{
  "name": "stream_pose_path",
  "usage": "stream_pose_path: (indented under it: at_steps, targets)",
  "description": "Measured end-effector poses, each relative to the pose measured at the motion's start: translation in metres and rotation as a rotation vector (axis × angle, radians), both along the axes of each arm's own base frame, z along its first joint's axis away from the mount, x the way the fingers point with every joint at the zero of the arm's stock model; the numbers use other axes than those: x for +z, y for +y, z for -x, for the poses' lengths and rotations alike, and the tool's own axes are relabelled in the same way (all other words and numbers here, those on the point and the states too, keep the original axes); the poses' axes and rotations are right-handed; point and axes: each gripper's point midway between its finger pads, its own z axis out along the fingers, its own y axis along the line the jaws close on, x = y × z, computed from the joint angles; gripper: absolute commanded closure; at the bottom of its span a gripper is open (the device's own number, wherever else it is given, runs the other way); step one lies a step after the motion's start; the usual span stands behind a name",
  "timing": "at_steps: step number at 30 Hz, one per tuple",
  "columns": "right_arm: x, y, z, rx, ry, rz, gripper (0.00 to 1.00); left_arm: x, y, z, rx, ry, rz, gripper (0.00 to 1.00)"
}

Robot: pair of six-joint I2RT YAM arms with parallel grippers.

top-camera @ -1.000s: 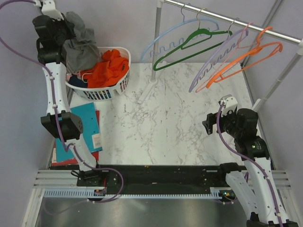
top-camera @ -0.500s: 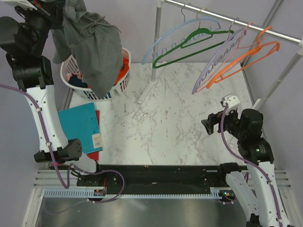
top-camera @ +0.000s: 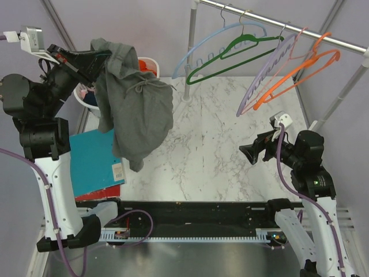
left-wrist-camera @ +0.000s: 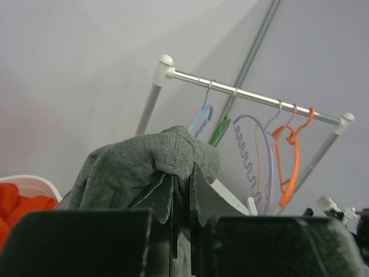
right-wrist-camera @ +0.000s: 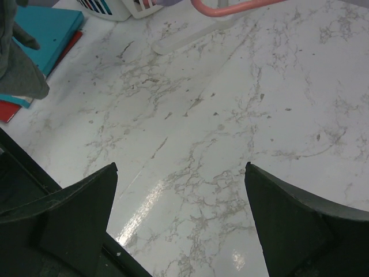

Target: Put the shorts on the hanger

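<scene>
**Shorts in the air, not on the hanger yet**

My left gripper (left-wrist-camera: pixel 182 179) is pinched tight on the grey shorts (top-camera: pixel 135 109), which dangle at 10 o'clock. My right gripper (right-wrist-camera: pixel 180 167) hangs spread wide at 3. The blue hanger (top-camera: pixel 203 41) is on the rail (top-camera: pixel 277 22) around 12.

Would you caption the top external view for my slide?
Left hand holds the shorts aloft; right hand open, hanger on rail.
</scene>
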Motion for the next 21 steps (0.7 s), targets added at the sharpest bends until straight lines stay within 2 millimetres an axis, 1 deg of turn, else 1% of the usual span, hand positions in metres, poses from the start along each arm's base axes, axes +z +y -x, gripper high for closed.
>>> stream_pose_path:
  at_steps: [3,5,8,9,10,11,13,16,18,21]
  targets:
    - [0.002,0.005,-0.001,0.017,0.014,-0.029,0.02,-0.014,-0.011,0.008,-0.06,0.022,-0.001,0.98]
    - [0.0,0.007,-0.003,0.022,0.034,-0.047,0.02,-0.036,-0.019,0.008,-0.102,0.069,0.003,0.98]
    - [-0.003,0.01,-0.005,0.021,0.072,-0.075,0.02,-0.08,-0.031,0.003,-0.157,0.162,0.017,0.98]
    - [-0.004,0.011,-0.006,0.02,0.087,-0.085,0.02,-0.102,-0.037,-0.001,-0.175,0.204,0.025,0.98]
    - [-0.005,0.012,-0.006,0.019,0.097,-0.092,0.02,-0.118,-0.041,-0.004,-0.188,0.243,0.031,0.98]
    - [-0.006,0.013,-0.006,0.018,0.105,-0.099,0.02,-0.139,-0.047,-0.011,-0.202,0.288,0.042,0.98]
    - [-0.01,0.014,-0.007,0.015,0.125,-0.117,0.02,-0.168,-0.056,-0.019,-0.21,0.356,0.065,0.98]
    - [-0.018,0.018,-0.008,0.01,0.161,-0.163,0.02,-0.205,-0.068,-0.027,-0.228,0.44,0.106,0.98]
    - [-0.028,0.022,-0.009,0.01,0.194,-0.206,0.04,-0.218,-0.071,-0.029,-0.236,0.469,0.127,0.98]
    - [-0.049,0.032,-0.016,0.019,0.25,-0.308,0.02,-0.226,-0.07,-0.031,-0.24,0.474,0.161,0.98]
